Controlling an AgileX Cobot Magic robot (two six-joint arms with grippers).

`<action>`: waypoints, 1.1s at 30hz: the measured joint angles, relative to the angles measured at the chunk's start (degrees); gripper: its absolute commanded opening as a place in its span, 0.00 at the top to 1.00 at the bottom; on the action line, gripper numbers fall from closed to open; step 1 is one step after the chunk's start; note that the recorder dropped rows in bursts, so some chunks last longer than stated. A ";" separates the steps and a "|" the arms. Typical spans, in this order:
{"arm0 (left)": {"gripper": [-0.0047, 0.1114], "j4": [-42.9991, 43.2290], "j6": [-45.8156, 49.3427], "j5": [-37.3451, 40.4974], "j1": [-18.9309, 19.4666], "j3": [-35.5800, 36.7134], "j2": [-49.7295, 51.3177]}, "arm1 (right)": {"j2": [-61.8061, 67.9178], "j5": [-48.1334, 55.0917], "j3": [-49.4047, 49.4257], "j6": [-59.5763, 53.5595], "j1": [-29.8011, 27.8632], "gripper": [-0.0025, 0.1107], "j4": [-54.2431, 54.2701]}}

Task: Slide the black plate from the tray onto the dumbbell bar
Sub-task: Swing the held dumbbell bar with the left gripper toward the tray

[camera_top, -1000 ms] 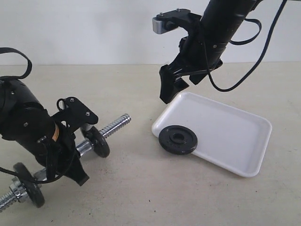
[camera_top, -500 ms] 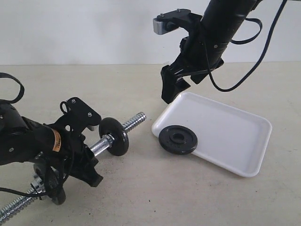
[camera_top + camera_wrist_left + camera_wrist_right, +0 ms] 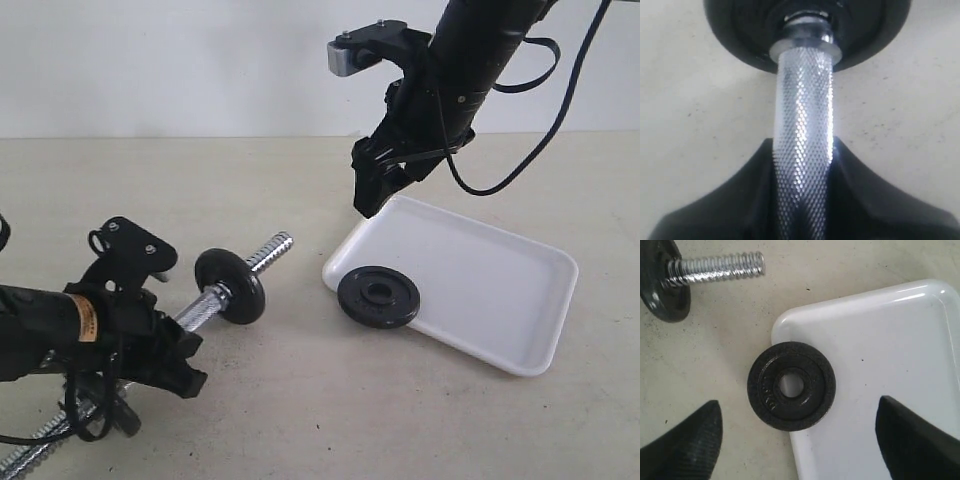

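Note:
The black plate [image 3: 378,297] lies flat on the near left corner of the white tray [image 3: 490,285], overhanging its rim. My right gripper [image 3: 368,200] hangs open above that corner. In the right wrist view the black plate [image 3: 791,386] sits ahead of the wide-apart fingers [image 3: 690,440], with nothing between them. My left gripper [image 3: 165,345] is shut on the dumbbell bar [image 3: 205,305] and holds it tilted, its threaded end [image 3: 272,248] pointing toward the tray. A black disc [image 3: 230,285] sits on the bar. In the left wrist view the knurled bar [image 3: 805,125] runs between the fingers [image 3: 730,205].
The beige tabletop [image 3: 300,400] spreads around the tray, with a white wall behind. The right arm's cable [image 3: 500,170] hangs over the tray's far side. The bar's lower threaded end [image 3: 30,455] reaches the table's near left corner.
The left arm has turned and shifted slightly, carrying the bar; its threaded end has dropped back a little from the tray. The right gripper's jaws have narrowed slightly.

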 measured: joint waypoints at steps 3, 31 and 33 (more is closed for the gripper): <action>0.92 -0.52 0.00 -0.38 2.02 1.99 -1.70 | 0.00 0.00 0.00 0.00 0.00 0.33 -0.09; 0.92 -0.65 1.12 1.18 3.42 3.36 -9.76 | 0.00 5.47 0.00 0.47 0.00 0.33 0.65; 0.92 -0.65 1.12 1.18 3.42 3.36 -9.76 | 0.00 6.28 0.00 0.47 0.00 0.33 2.33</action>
